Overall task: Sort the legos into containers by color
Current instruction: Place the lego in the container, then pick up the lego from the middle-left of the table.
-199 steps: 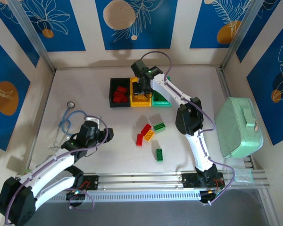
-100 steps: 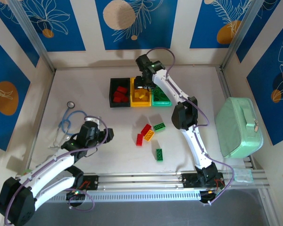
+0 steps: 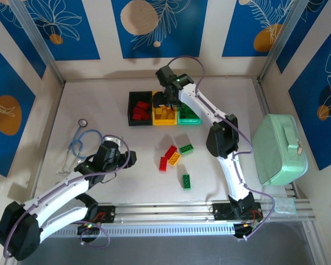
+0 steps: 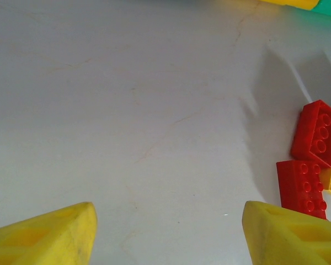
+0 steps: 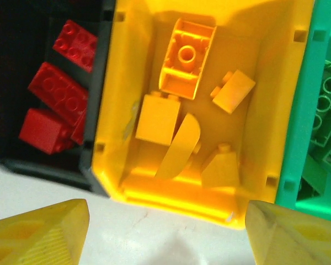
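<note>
Three joined containers stand at the back: a black bin [image 3: 139, 108] holding red legos [image 5: 58, 99], a yellow bin [image 3: 164, 114] holding several yellow legos [image 5: 186, 58], and a green bin [image 3: 188, 116] holding green legos [image 5: 326, 110]. My right gripper [image 3: 166, 99] hangs over the middle of the yellow bin; its jaws [image 5: 165, 232] are open and empty. Loose on the table lie two red legos [image 3: 170, 151] [image 3: 163, 163], a yellow lego [image 3: 175, 159] and two green legos [image 3: 186, 148] [image 3: 186, 181]. My left gripper [image 3: 125, 159] is open and empty [image 4: 168, 232], left of the red legos [image 4: 302, 185].
A stethoscope [image 3: 80, 141] lies on the table at the left, beside my left arm. A mint-green case [image 3: 279, 149] with a handle sits at the right edge. A metal rail [image 3: 171, 210] runs along the table's front.
My right gripper has gone from partly closed to open above the yellow bin and shifted slightly. My left gripper has crept a little to the right.
</note>
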Controlling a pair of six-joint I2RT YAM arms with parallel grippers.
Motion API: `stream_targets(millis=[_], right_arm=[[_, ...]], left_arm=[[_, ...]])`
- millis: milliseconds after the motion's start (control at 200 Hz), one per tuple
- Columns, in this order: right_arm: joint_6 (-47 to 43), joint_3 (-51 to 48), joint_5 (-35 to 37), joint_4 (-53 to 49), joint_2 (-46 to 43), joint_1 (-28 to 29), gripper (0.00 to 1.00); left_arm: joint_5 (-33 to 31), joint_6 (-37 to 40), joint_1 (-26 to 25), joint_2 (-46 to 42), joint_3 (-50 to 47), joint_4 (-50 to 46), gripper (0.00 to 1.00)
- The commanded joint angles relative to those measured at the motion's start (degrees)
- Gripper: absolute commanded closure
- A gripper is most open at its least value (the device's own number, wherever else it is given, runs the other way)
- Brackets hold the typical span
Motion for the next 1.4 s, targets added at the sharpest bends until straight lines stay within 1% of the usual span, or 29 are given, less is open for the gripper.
stream_targets(millis=[0,275,450,730,826,1031,1191,1396], right_arm=[[-0.2,-6.3,1.3,4.2,-7.5,1.2,0.25],[2.0,-23.6,2.6,10.3,-20.7,2.5,0.24],[4.1,-34.8,3.6,13.8,-28.7,2.3,0.24],[7.5,-48.6,3.7,17.3,-36.7,2.3,0.24],[8.6,-52.8,3.3,18.6,-38.7,2.4,0.24],[9.8,-57.4,2.7,20.4,-40.6,2.5,0.24],[10.3,-60.1,2.7,21.6,-41.9,2.4,0.24],[11.2,-63.2,2.3,23.3,-43.6,2.0,0.24]], left_arm=[[1.2,1.3,-1.9,2.4,2.8,0.9,0.30],[0.7,1.9,-8.4,11.6,8.1,2.7,0.29],[-1.7,1.9,-13.7,17.8,12.1,2.1,0.27],[-2.7,1.2,-19.2,30.0,19.4,0.6,0.27],[-4.3,0.5,-21.0,33.2,22.1,-0.9,0.27],[-3.4,-2.5,-22.3,40.2,26.2,-2.3,0.30],[-3.3,-5.2,-22.3,44.3,27.6,-4.3,0.36],[-2.2,-6.1,-22.3,47.0,28.3,-4.0,0.43]])
